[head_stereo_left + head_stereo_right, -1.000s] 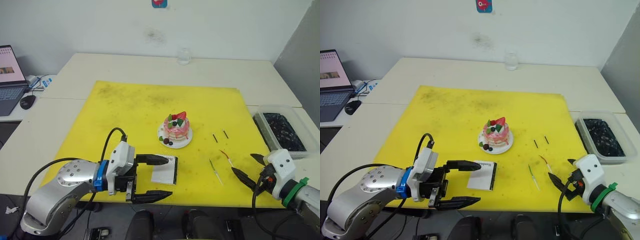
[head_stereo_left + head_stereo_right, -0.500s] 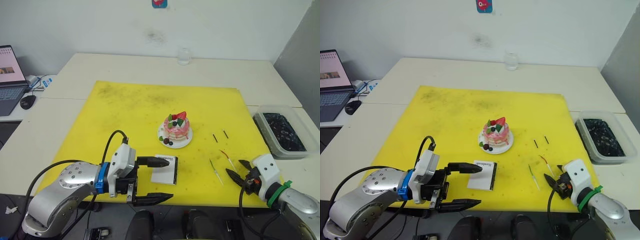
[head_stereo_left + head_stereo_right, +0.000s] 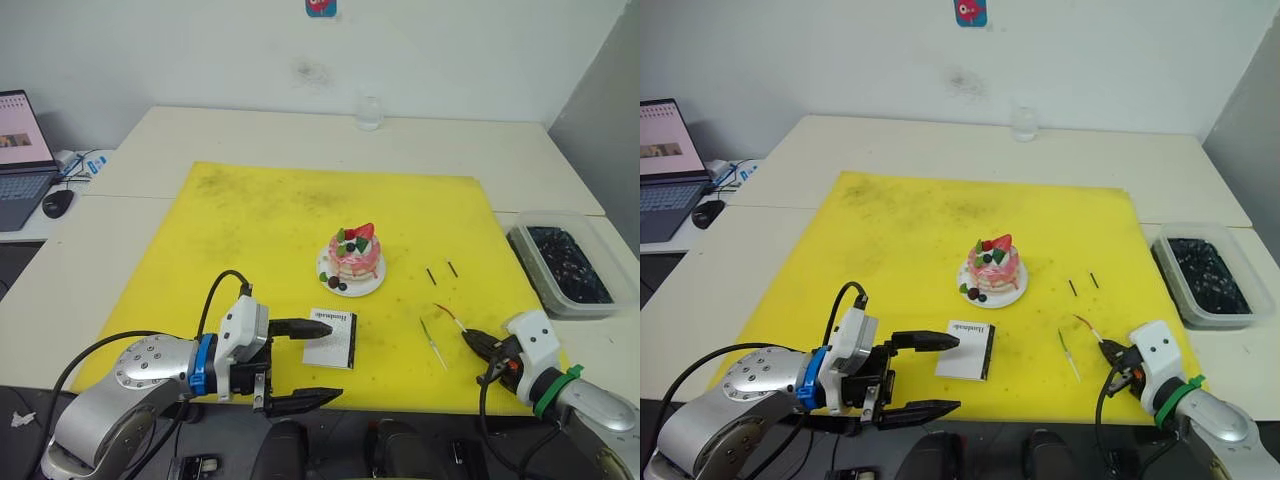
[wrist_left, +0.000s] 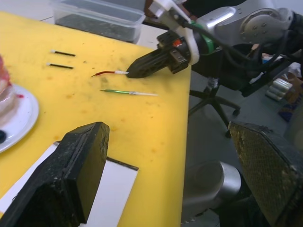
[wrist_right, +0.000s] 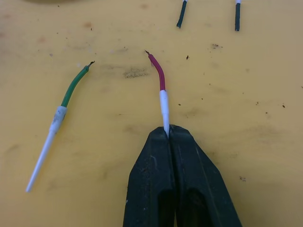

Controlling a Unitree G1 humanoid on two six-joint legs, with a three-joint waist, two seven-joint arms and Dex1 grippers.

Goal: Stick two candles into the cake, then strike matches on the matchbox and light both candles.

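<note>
Right gripper (image 5: 168, 137): fingers pressed together on the white lower end of the red candle (image 5: 158, 78), which lies flat on the yellow mat (image 3: 270, 220). The candle looks light, thin, slightly bent and probably brittle; the white end is the sensible grip.
Left gripper (image 3: 315, 360): fingers spread wide, empty, near the matchbox (image 3: 332, 338).
Green candle (image 5: 71, 90): at seven o'clock of the red.
Matches (image 3: 440, 271): at twelve o'clock.
Cake (image 3: 354, 258): farther, bare of candles.

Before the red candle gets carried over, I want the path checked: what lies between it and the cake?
Only the green candle and the two matches lie near that line; otherwise bare yellow mat up to the cake, in the left eye view.
</note>
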